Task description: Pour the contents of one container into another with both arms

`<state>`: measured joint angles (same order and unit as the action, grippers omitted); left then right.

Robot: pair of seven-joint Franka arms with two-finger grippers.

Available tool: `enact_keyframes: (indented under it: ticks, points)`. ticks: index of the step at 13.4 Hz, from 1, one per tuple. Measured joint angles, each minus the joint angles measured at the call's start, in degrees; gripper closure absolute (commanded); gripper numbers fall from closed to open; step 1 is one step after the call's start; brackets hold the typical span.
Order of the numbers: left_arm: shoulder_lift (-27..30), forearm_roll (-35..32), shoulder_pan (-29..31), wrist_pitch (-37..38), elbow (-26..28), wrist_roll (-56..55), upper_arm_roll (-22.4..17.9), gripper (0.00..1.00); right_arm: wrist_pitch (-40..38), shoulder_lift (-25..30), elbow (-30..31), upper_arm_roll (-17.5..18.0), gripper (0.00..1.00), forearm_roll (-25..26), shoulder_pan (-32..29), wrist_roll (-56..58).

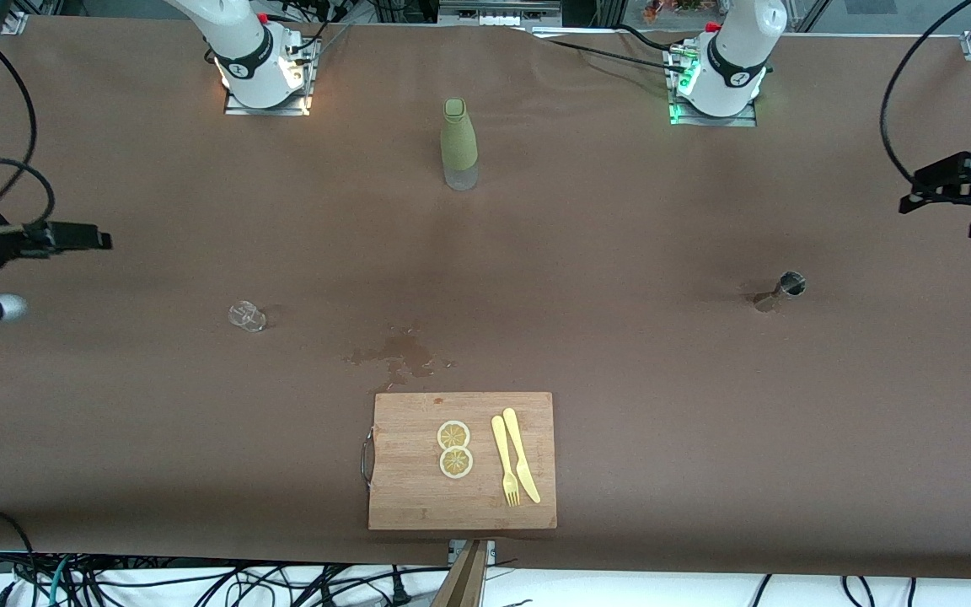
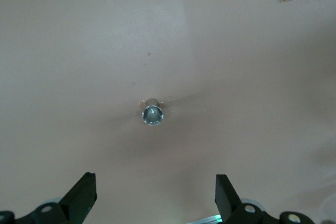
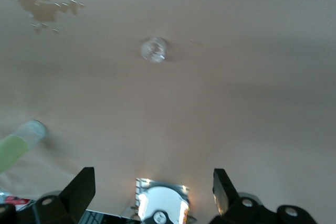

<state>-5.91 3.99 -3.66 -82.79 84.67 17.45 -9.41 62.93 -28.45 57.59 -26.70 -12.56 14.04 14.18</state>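
Containers on the brown table cover (image 1: 620,253): a small metal jigger (image 1: 782,291), hourglass-shaped with its open mouth up, stands toward the left arm's end of the table; a small clear glass (image 1: 247,316), also upright, stands toward the right arm's end, about equally near the front camera. Well apart from both, between the two arm bases, stands a tall bottle (image 1: 458,145) with an olive-green sleeve and a clear bottom band. From above, the jigger's (image 2: 153,114) round rim shows shiny with a dark interior; the glass (image 3: 154,50) reads as a pale transparent ring. A wet stain (image 1: 397,354) lies mid-table, just beside the far edge of a wooden cutting board (image 1: 401,497) carrying two lemon slices (image 1: 454,448) and a yellow fork (image 1: 504,459) and knife (image 1: 521,455) side by side. Both arms: white, black-banded, reaching out to the table ends. Left gripper (image 1: 949,192) hovers high at its end of the table, camera looking down on the jigger, fingers (image 2: 81,195) spread wide, nothing between them. Right gripper (image 1: 72,238) hovers at its own end, fingers (image 3: 79,187) likewise spread wide, empty, with the glass and its own arm's base plate (image 3: 163,203) below.
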Motion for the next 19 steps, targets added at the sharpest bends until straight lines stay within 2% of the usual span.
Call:
enact_keyframes:
  ticks: [3,6,9,11,13,17,19]
  points:
    - [0.27,-3.26,-0.96,-0.16,0.44,-3.50,1.25,0.00,-1.01,4.37,1.48,2.08,0.00,5.51,-0.03,0.20]
    - [0.27,-3.35,-0.92,-0.29,0.56,-3.51,1.09,0.00,1.69,9.25,8.03,5.03,0.00,9.92,-0.12,0.58]
    - [0.34,-3.17,-0.99,-0.39,0.56,-7.18,1.29,0.00,5.11,12.21,12.26,10.63,0.00,15.17,-2.21,0.85]
    - [0.47,-3.00,-1.08,-0.41,0.56,-13.89,2.27,0.00,7.41,13.78,14.64,12.59,0.00,15.50,-3.91,0.85]
    - [0.54,-3.00,-1.33,-0.46,0.55,-17.19,3.05,0.00,9.24,15.64,16.84,12.79,0.00,15.51,-5.93,0.85]
    - [0.61,-3.00,-1.35,-0.85,0.55,-17.64,3.08,0.00,11.21,21.02,20.25,13.12,0.00,15.50,-8.44,1.50]
    - [0.62,-2.97,-1.35,-1.46,0.55,-17.67,3.08,0.00,12.49,23.27,22.67,14.43,0.00,15.50,-8.68,1.48]
